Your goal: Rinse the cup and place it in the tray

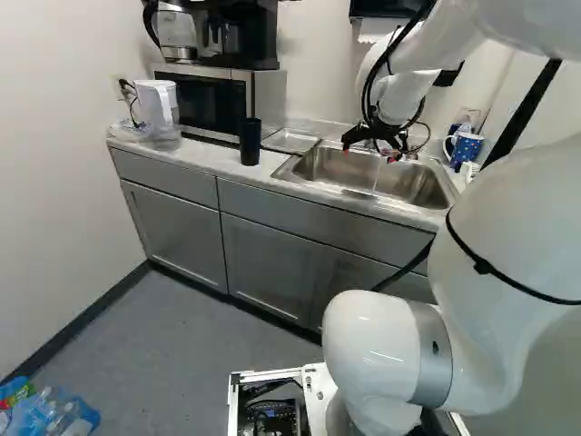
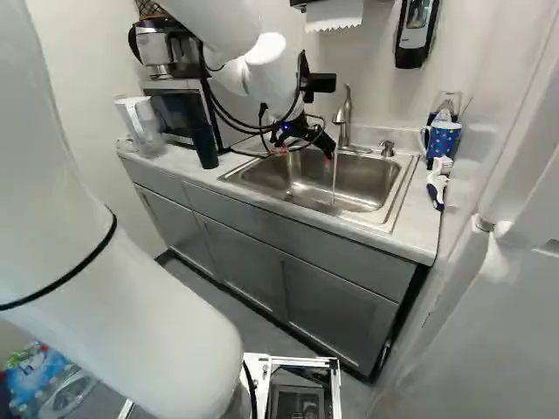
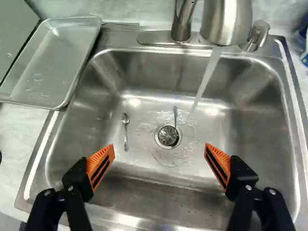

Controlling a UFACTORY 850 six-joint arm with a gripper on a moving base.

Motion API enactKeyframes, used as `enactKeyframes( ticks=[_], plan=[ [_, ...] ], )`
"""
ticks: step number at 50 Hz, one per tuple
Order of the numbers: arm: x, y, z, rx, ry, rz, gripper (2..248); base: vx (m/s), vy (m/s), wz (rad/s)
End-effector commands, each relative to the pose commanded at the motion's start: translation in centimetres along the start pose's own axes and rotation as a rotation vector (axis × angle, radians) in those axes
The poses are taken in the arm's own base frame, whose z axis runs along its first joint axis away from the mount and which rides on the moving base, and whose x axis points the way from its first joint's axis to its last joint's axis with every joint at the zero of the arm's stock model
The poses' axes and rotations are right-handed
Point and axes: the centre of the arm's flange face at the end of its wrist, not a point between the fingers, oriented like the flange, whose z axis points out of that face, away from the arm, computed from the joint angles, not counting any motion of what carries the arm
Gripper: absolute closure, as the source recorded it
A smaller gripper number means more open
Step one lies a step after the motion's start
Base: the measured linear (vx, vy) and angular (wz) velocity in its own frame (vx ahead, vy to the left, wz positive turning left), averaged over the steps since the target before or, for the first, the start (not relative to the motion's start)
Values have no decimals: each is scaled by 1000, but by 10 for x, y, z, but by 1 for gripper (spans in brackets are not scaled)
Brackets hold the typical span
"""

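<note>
**Dark cup (image 1: 250,143) best taken round its middle and held firmly once wet**

The cup is seen upright on the tabletop (image 1: 204,157), in front of the microwave (image 1: 218,98) and near the tray (image 3: 57,60). Lightness and stiff walls are to be expected, of plastic perhaps, though the material cannot be confirmed. Little fragility is suggested, but the smooth side may turn slippery under water. A level grip from two sides at mid-height is advised, so that the mouth is left free for rinsing and the base for setting down; if taken too high, the tall body could be tipped. The claw (image 3: 160,147) is spread wide over the sink (image 3: 262,137), with nothing held.

In the sink, a spoon (image 3: 125,132) is seen lying apart from the drain strainer (image 3: 168,135), where the slim handle (image 3: 175,116) of another utensil is rested. A thin stream of water (image 3: 206,83) is being let down from the faucet (image 3: 226,21). Small wet-looking marks are shown on the tray's shallow floor. Whether anything is held in the cup, in the clear pitcher (image 2: 140,118) or in the blue mug (image 2: 444,138) beyond the sink cannot be told.
</note>
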Motion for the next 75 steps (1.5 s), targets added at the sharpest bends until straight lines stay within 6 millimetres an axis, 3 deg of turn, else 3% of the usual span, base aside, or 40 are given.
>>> enactKeyframes(
  ticks=[75],
  plan=[
    [-41,-114,-24,170,-8,-211,3,0,0,0]
  ],
)
